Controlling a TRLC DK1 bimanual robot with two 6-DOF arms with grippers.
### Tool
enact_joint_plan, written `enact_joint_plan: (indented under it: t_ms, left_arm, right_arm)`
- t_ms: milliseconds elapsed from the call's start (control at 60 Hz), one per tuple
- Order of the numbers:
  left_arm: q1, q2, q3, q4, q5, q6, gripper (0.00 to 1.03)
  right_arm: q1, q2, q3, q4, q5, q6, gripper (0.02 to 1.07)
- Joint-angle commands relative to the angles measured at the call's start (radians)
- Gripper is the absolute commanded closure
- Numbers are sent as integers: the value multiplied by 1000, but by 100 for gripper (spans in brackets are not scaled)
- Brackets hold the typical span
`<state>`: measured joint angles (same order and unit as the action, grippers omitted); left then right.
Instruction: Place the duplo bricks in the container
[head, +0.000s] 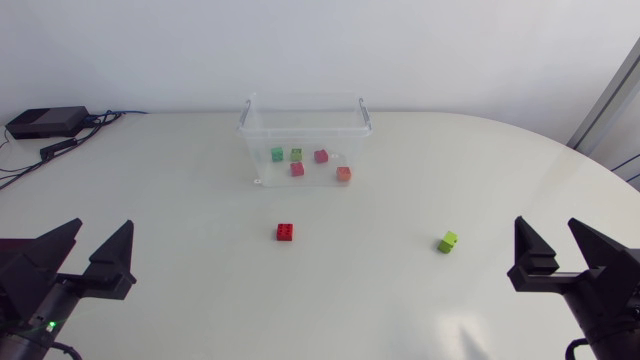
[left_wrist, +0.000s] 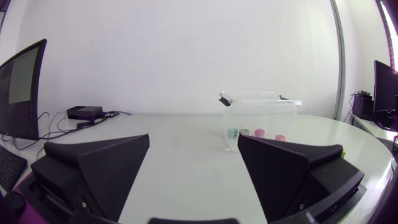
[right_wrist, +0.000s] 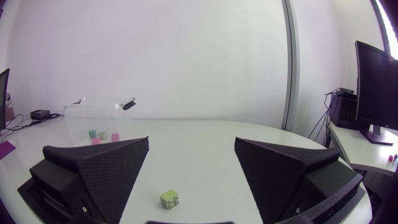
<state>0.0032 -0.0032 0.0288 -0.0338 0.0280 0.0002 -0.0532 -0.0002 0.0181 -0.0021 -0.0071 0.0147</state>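
Near the container (head: 305, 130), one red brick (head: 285, 232)

- left arm (head: 28, 300): in at head view's lower left corner
- left gripper (head: 100, 230): fingers wide apart, level
- right arm (head: 612, 295): lower right corner
- right gripper (head: 548, 228): fingers wide apart, level

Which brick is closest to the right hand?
The lime-green brick, just ahead of the right hand; the red brick lies farther off, the others inside the container.
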Motion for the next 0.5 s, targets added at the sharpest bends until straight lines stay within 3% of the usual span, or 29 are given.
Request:
enact_joint_plan:
  t_ms: [0,483]
  left_arm:
    - [0,-9,59,-21,4,6,4]
    - [-6,382,398,-167,7,4,9]
  right_arm:
    - [4,-6,13,-22,-4,-15,7]
    - [15,120,151,-73,-11,-15,7]
